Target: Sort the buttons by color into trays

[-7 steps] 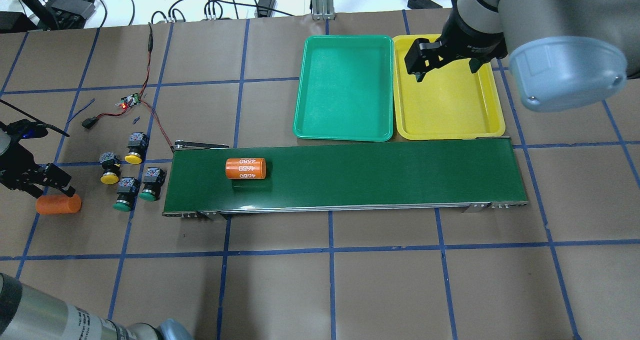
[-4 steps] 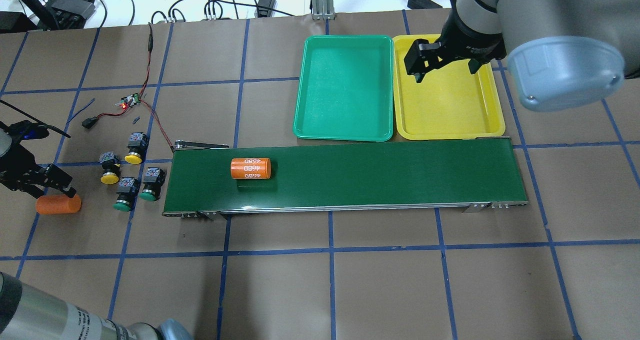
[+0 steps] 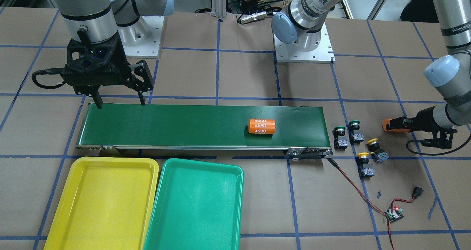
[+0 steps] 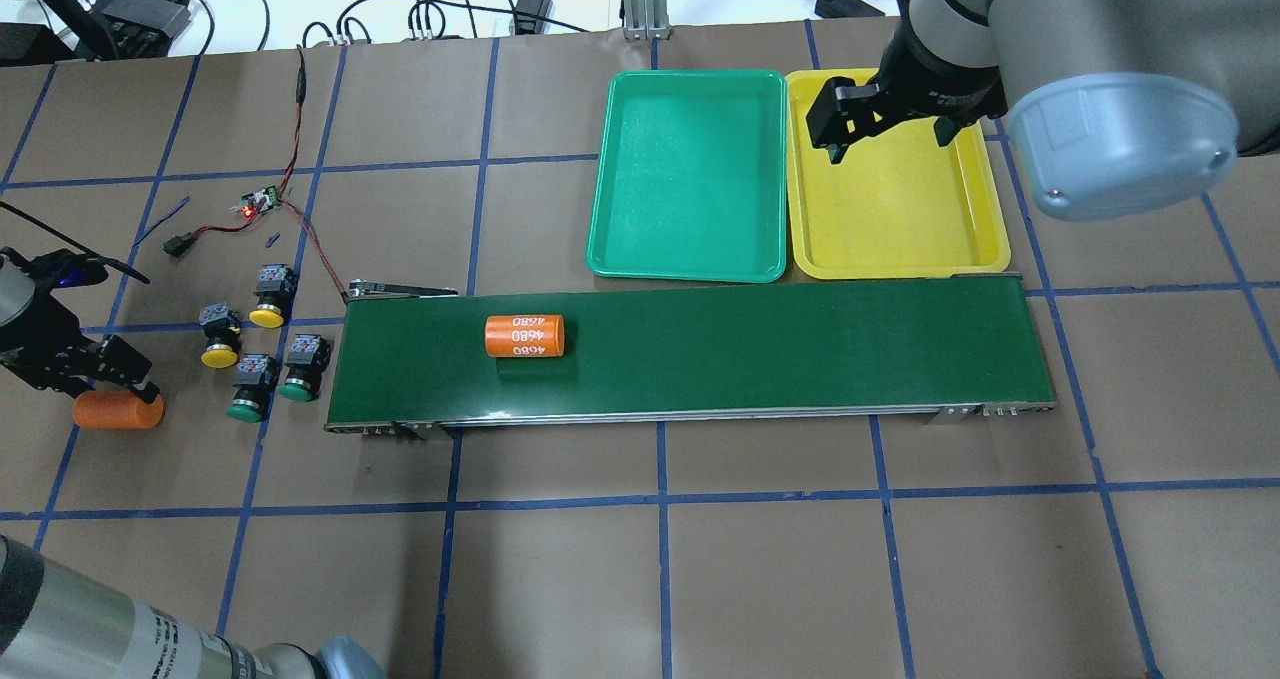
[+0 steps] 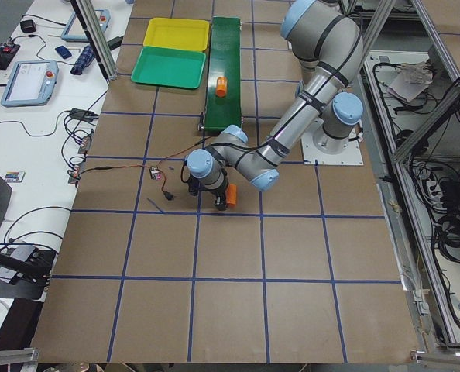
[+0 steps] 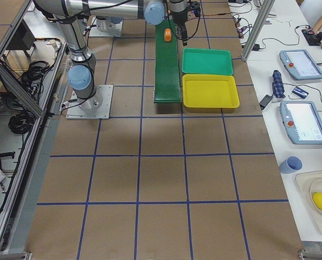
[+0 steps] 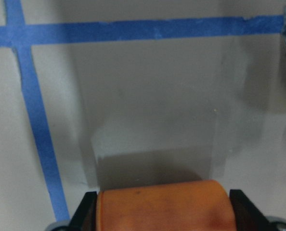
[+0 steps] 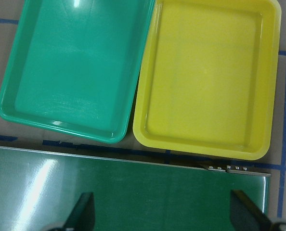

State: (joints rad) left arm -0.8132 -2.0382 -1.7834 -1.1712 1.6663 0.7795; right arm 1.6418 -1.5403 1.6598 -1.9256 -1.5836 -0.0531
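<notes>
The 2 yellow-capped buttons (image 4: 218, 356) and 2 green-capped buttons (image 4: 297, 390) sit on the worktop (image 4: 700, 559) beside the conveyor belt (image 4: 750, 349), well apart from the green tray (image 4: 690, 179) and yellow tray (image 4: 900, 209). The left hand (image 4: 108, 389) is starting to close around a plain orange cylinder (image 4: 118, 412). The right hand (image 3: 120, 102) hangs spread above the belt.

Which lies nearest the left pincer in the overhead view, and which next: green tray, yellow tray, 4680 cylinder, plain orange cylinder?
1. plain orange cylinder, between the open fingers of the left pincer.
2. 4680 cylinder, on the left part of the belt.
3. green tray, beyond the belt, centre-right.
4. yellow tray, farthest right.
</notes>
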